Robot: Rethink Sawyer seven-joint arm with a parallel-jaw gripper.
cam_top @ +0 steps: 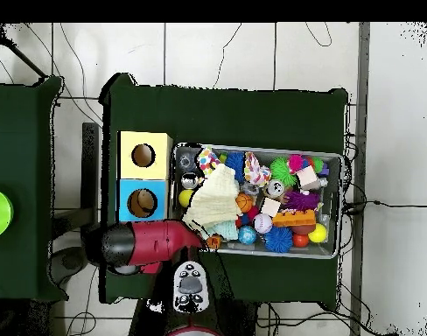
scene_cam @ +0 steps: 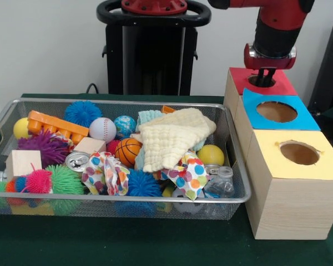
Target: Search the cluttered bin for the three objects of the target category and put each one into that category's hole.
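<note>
My gripper [scene_cam: 265, 76] hangs at the hole of the red-topped box [scene_cam: 280, 84], its tips down in the opening. I cannot tell whether it holds anything. In the overhead view the red arm [cam_top: 156, 243] covers that box and the gripper. The silver wire-mesh bin [scene_cam: 155, 200] is full of clutter and also shows in the overhead view [cam_top: 339, 210]. No toy animal figure shows among the clutter; a cream cloth [scene_cam: 172, 138] covers part of the bin's half nearer the boxes.
A blue-topped box [scene_cam: 306, 117] and a yellow-topped box [scene_cam: 324, 165] stand in a row with the red one, each with a round hole. The bin holds spiky balls, a basketball [scene_cam: 127, 151], a baseball [scene_cam: 102, 129], wooden blocks, an orange brick and dotted cloths.
</note>
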